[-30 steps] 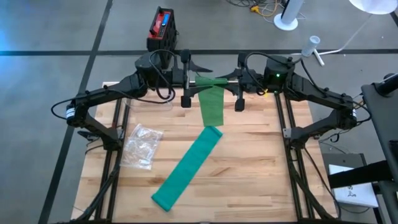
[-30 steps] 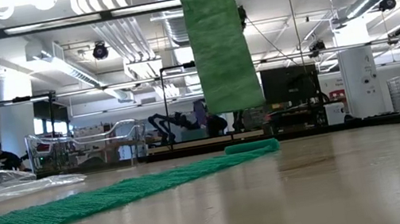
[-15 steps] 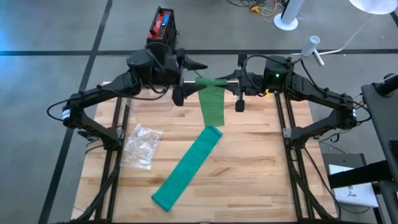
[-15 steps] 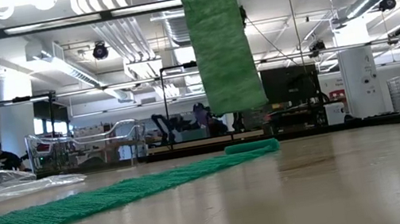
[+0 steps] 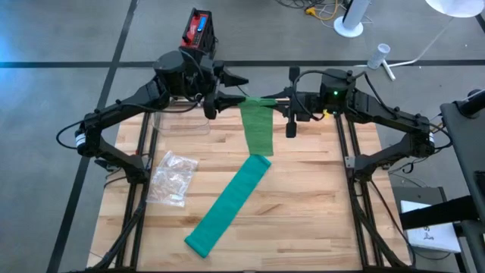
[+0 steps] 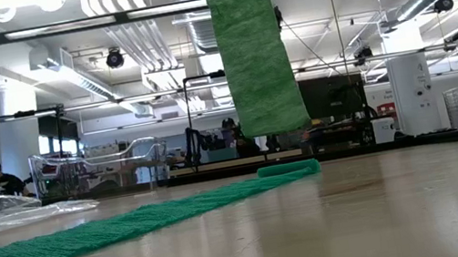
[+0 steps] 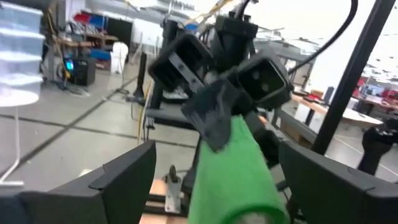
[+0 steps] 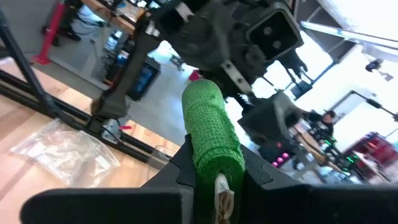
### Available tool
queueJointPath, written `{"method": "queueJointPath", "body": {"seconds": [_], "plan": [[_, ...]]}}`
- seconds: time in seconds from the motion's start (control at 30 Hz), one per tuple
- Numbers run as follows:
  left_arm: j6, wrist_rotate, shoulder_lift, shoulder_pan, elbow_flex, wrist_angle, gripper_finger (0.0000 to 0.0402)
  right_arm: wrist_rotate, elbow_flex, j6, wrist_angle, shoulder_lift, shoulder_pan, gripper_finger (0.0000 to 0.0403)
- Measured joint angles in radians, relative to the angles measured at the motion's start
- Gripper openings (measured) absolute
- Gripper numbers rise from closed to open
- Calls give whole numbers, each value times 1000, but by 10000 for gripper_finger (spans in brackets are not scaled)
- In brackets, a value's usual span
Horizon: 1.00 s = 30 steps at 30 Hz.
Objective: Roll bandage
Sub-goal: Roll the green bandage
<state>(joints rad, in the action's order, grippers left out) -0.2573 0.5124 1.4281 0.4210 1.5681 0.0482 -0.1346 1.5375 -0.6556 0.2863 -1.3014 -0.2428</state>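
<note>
Wooden planks make up the surface (image 5: 303,205), set on a grey floor and framed by dark rails. Nearest the front edge lies the loose end of a green bandage (image 5: 227,205), whose strip runs flat and diagonally across the boards toward the back, then ends on the wood, while a separate green piece hangs as a vertical band from up at the two arms. Just left of the flat strip sits a crumpled clear plastic wrapper (image 5: 173,177). At the back of the surface, the right hand (image 5: 267,98) is closed narrowly on the rolled-up end of the hanging band; the right wrist view shows the green roll (image 8: 211,140) pinched between its dark fingers. Facing it from the other side, the left hand (image 5: 227,87) stands wide, its fingers (image 7: 124,177) spread on either side of the roll without pressing it. From table height, the hanging band fills the upper middle while the strip lies low across the wood. Beyond the back edge, a red and black box (image 5: 198,32) rests on the floor.
</note>
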Motion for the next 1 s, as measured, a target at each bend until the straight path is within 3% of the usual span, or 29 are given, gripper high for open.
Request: {"method": "queueJointPath", "body": {"seconds": [0.33, 0.53, 1.0], "plan": [[1, 3, 13, 0, 0, 40, 326, 32, 0, -61, -8, 0, 0, 41], [10, 51, 21, -4, 0, 38, 306, 34, 0, -88, -12, 0, 0, 41], [-6, 52, 59, -12, 0, -36, 252, 81, 0, -108, -16, 0, 0, 41]]}}
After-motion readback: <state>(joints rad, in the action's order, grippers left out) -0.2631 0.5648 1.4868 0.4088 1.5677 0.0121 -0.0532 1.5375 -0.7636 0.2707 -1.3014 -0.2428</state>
